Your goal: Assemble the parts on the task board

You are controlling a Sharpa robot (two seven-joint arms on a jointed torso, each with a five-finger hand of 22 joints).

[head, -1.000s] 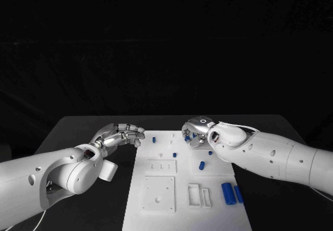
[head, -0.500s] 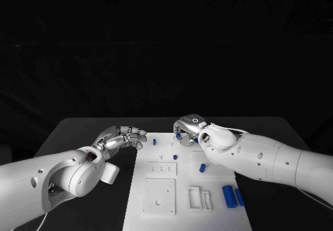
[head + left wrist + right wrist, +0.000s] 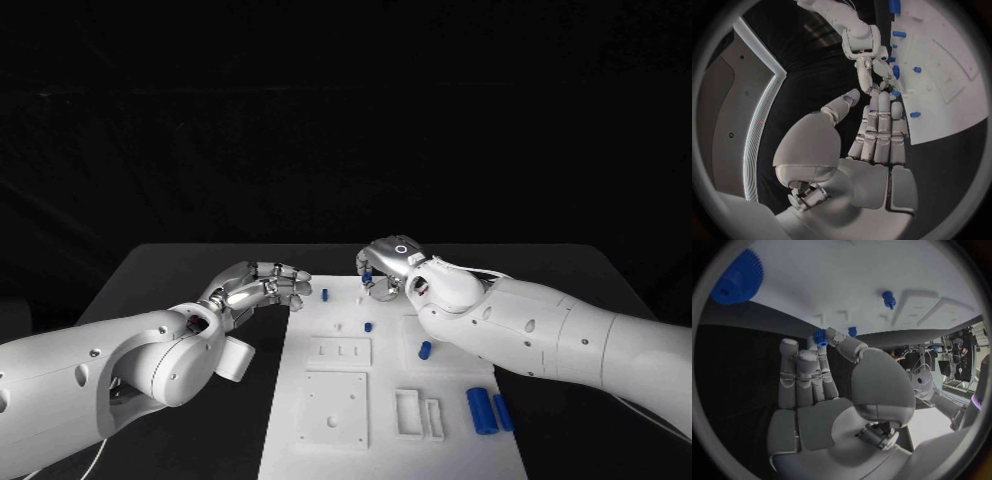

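A small blue part [image 3: 821, 336], ridged like a little gear, is pinched at the fingertips of the right hand [image 3: 387, 266], which is held low over the far edge of the task board [image 3: 346, 440]; the thumb is pressed against it from one side while the other fingers are held nearly straight beside it. The left hand [image 3: 265, 286] is held just off the board's left edge above the black desk [image 3: 173, 275], its fingers curled loosely together with nothing seen between them.

The board is a long white plate laid down the middle of the desk, with raised rectangular blocks and open frames moulded into it. Small blue pegs [image 3: 323, 295] are seen standing near its far end, and one more [image 3: 368, 326] a little nearer. A short blue cylinder [image 3: 424, 350] is lain further toward the robot, and two larger blue cylinders [image 3: 483, 410] are laid side by side at the board's right edge. A blue toothed wheel [image 3: 737, 277] is seen on the board in the right wrist view.
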